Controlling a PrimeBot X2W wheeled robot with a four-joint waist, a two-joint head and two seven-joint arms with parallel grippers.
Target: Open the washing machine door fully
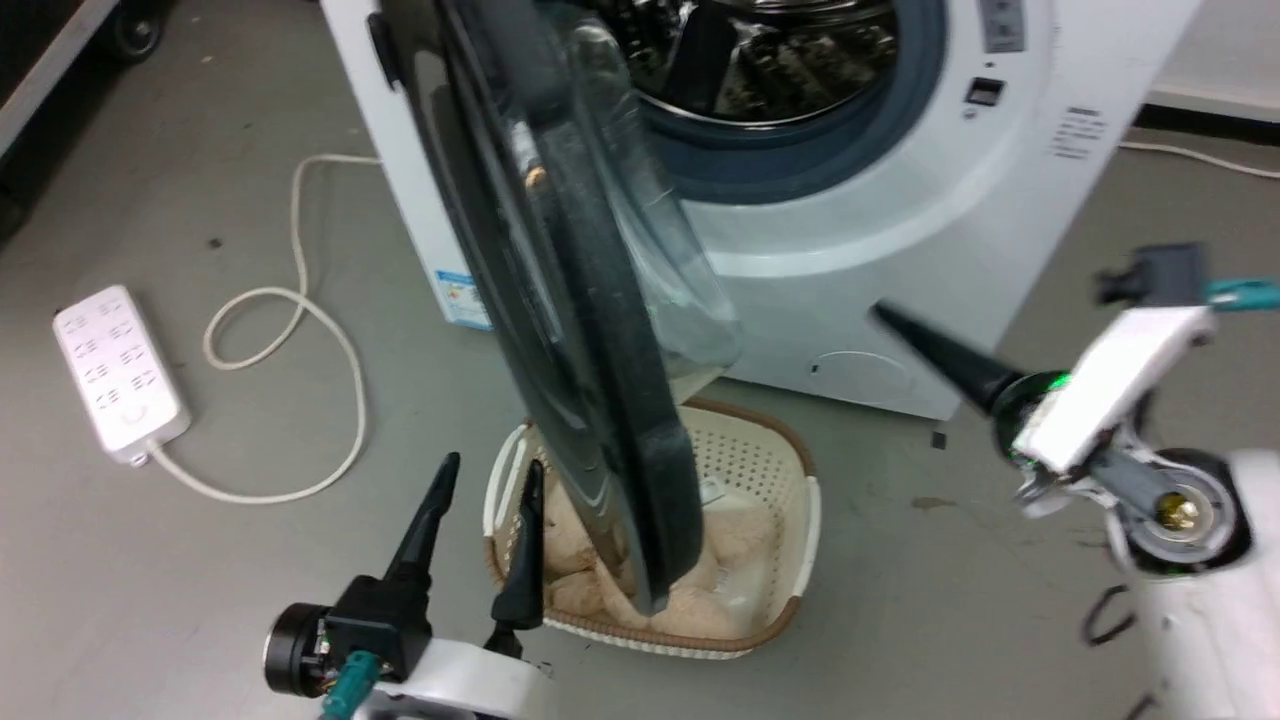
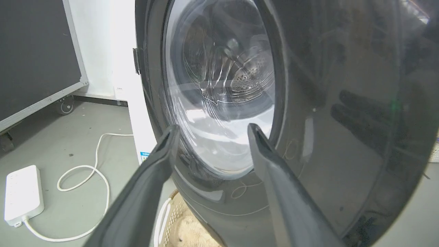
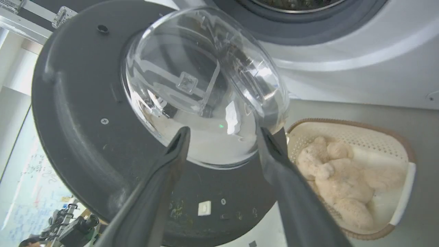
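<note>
The washing machine door stands swung out from the white washing machine, seen nearly edge-on in the head view. Behind it the steel drum and grey gasket lie exposed. My left gripper is open, low and left of the door's outer side. In the left wrist view its fingers point at the glossy black outer face, apart from it. My right gripper reaches in from the right. In the right wrist view it is open, facing the door's inner face and glass bowl, holding nothing.
A cream laundry basket with a beige plush toy sits on the floor under the door's lower edge. A white power strip and its looping cable lie to the left. A black wheeled case stands at far left.
</note>
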